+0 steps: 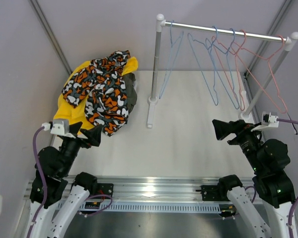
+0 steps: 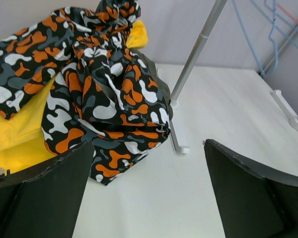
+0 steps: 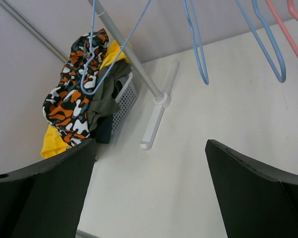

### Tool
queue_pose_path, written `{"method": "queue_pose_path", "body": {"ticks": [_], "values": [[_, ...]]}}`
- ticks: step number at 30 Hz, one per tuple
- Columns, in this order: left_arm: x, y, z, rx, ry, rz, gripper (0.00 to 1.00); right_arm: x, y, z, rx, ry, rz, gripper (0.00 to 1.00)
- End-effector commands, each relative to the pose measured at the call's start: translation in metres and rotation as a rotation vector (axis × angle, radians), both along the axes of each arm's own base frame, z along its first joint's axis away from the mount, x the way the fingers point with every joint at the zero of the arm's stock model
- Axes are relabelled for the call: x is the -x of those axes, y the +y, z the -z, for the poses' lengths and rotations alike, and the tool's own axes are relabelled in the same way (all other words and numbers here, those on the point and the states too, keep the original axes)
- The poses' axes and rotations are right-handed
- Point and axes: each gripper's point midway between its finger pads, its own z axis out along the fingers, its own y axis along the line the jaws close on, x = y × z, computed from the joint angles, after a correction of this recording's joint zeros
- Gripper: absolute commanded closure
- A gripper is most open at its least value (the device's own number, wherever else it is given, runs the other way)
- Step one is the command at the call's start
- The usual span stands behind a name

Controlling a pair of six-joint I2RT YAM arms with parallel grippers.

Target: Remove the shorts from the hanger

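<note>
Left arm (image 1: 59,158) and right arm (image 1: 268,163): black joint housings on white lower links, mounted on a ribbed aluminium rail (image 1: 154,191). Each wrist bears a white camera block (image 1: 59,127) fed by a purple-grey cable (image 1: 37,153). The fingers (image 2: 44,193) are matte black, broad and wedge-shaped.

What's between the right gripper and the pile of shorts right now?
Between right gripper and shorts: the rack's blue hangers, and its left post and foot, on bare table. Top view shows it.
</note>
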Motion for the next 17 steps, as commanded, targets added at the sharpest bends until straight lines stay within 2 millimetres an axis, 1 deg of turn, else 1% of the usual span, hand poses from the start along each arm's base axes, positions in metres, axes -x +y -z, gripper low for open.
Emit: {"method": "queue_pose_path", "body": {"ticks": [1,5,7,11,12,14,15,16,17], "values": [[0.004,0.003,-0.006,-0.013,-0.042,-0.005,0.01,-0.005,-0.004,0.007,0.026,-0.003,0.022,0.01],[0.002,0.010,-0.003,-0.010,-0.033,-0.044,0.01,-0.006,-0.002,0.016,0.045,0.012,0.012,0.01],[0.001,0.010,0.000,-0.018,-0.016,-0.045,0.01,-0.005,-0.003,0.019,0.050,0.009,0.012,0.01],[0.001,0.010,0.007,-0.033,-0.006,-0.047,0.01,-0.002,-0.001,0.019,0.054,-0.015,-0.003,0.01],[0.002,0.009,0.005,-0.036,-0.016,-0.038,0.01,0.000,-0.001,0.018,0.051,-0.024,-0.007,0.01],[0.003,0.011,0.006,-0.041,-0.021,-0.047,0.01,0.000,-0.001,0.018,0.051,-0.032,-0.007,0.01],[0.002,0.017,0.008,-0.044,-0.008,-0.080,0.01,0.000,-0.001,0.017,0.050,-0.034,-0.007,0.01],[0.000,0.018,0.011,-0.046,0.010,-0.091,0.01,0.000,-0.001,0.016,0.052,-0.034,-0.007,0.01],[0.000,0.020,0.008,-0.043,0.008,-0.100,0.01,0.000,-0.001,0.017,0.055,-0.032,-0.007,0.01]]}}
